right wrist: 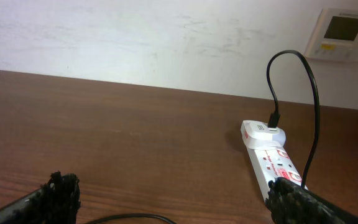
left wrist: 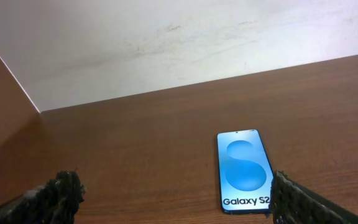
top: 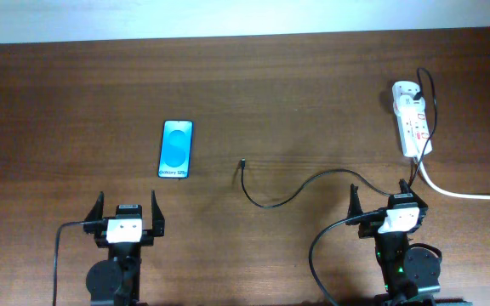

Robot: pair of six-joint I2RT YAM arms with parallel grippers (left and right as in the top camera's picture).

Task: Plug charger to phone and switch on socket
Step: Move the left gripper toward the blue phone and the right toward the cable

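**Both grippers wide and empty, charger tip loose on the table**

The phone lies flat on the brown table, screen up and lit blue. It is left of centre and just ahead of the left gripper. That gripper's 2 fingers are spread wide with nothing between them. In its wrist view the phone sits nearer the fingertip at the picture's right.

The charger curves across the table. Its connector tip lies free to the right of the phone and well apart from it. The cable passes close by the right gripper, which is also wide and empty.

The socket lies at the far right, and its thick white cord trails off the right edge. The charger's other end loops up into a white adapter at the socket's far end. The switch positions are too small to tell.
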